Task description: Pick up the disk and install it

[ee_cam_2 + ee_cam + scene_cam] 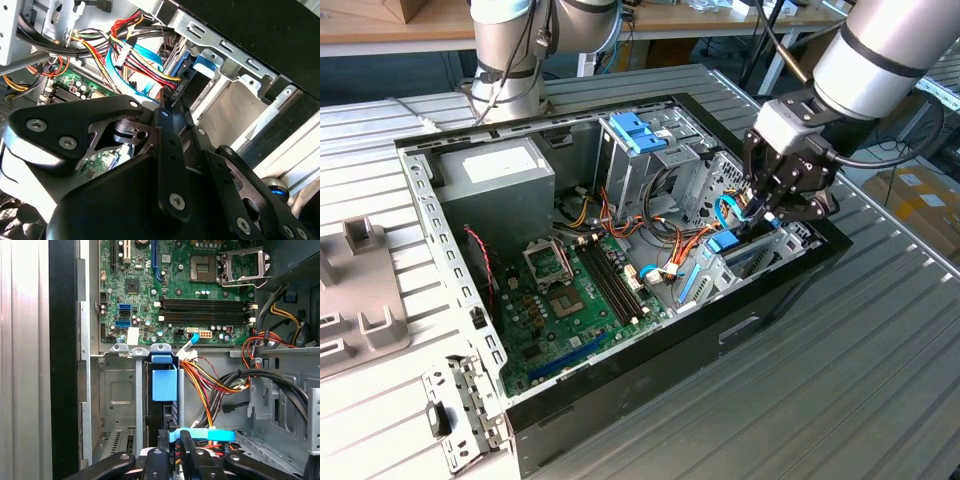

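Occlusions and cut-offs, open computer case

Disk (164,386): blue tab and a strip of carrier visible in the first wrist view; the metal body sits edge-on in the bay, its lower end behind the gripper (176,452) at bottom centre. Gripper: rear part cropped by the bottom edge there; finger state indeterminable. Second wrist view: gripper housing (150,200) hides the lower half of the frame. Exterior view: arm (890,50) cropped at the upper right; motherboard (570,300) components too small to identify.

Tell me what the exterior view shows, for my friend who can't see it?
A black robot gripper reaches into an open black computer case beside a blue-framed disk standing in its drive bay. A green motherboard lies on the case floor.
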Controlling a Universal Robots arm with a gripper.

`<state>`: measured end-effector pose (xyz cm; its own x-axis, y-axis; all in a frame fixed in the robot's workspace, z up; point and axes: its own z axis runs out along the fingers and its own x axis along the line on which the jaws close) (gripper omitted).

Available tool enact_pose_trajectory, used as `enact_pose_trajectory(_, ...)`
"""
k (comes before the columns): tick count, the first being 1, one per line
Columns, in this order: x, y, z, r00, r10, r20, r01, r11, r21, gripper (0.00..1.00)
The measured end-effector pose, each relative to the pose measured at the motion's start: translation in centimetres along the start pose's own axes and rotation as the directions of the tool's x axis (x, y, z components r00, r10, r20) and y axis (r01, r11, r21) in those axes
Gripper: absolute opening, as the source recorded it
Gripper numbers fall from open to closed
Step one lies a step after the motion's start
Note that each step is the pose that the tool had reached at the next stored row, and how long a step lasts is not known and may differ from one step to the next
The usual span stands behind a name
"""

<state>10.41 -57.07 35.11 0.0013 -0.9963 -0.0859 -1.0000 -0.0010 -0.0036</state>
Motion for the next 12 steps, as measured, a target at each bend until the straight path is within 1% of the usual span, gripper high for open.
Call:
enact_pose_trajectory(1,-0.03,0.0,-0.38,1.0,0.0,0.0015,0.0,1.0,0.0,0.24)
enact_pose_trajectory(4,-0.18,-0.01,-0.77,1.0,0.0,0.0021,0.0,1.0,0.0,0.24)
enact_pose_trajectory(5,-0.24,-0.01,-0.82,1.0,0.0,0.002,0.0,1.0,0.0,0.22)
enact_pose_trajectory(6,-0.25,-0.01,-0.83,1.0,0.0,0.0033,0.0,1.0,0.0,0.22)
enact_pose_trajectory(8,-0.25,0.0,-0.75,0.9999,0.0,0.0101,0.0,1.0,-0.0005,0.11)
enact_pose_trajectory(10,-0.24,0.0,-0.58,0.9999,0.0,0.0139,0.0,1.0,-0.0018,0.11)
enact_pose_trajectory(12,-0.17,-0.01,-0.34,0.9999,0.0,0.0145,0.0,1.0,-0.0039,0.11)
